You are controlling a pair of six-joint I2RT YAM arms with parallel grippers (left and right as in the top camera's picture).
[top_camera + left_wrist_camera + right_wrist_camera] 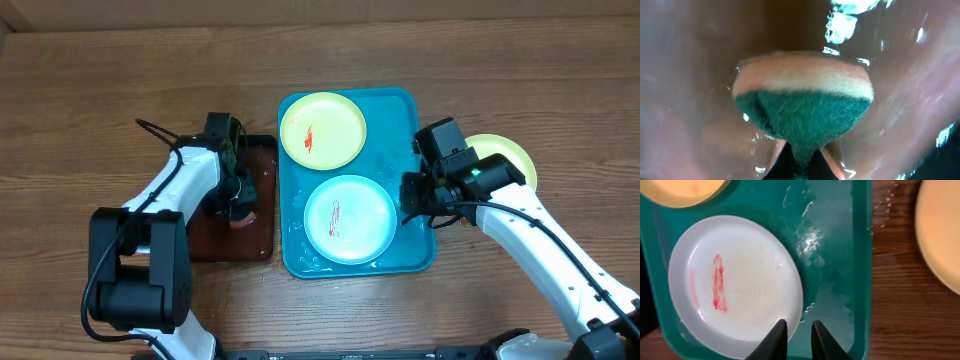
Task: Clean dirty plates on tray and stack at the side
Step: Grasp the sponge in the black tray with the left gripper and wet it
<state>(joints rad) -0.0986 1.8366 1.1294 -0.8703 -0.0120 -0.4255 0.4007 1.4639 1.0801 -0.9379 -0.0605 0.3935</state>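
A brown wooden counter [90, 90] is seen from above. Three things are laid directly on it: a small dark tray [262, 235] with a reddish-brown inside, left of centre; the large turquoise tray [400, 150] just beside it, at centre; and, to the right, one pale yellow-green plate [505, 150], partly hidden.

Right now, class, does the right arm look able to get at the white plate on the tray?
Probably yes: its claw hangs at the rim of the white plate, with nothing between them.
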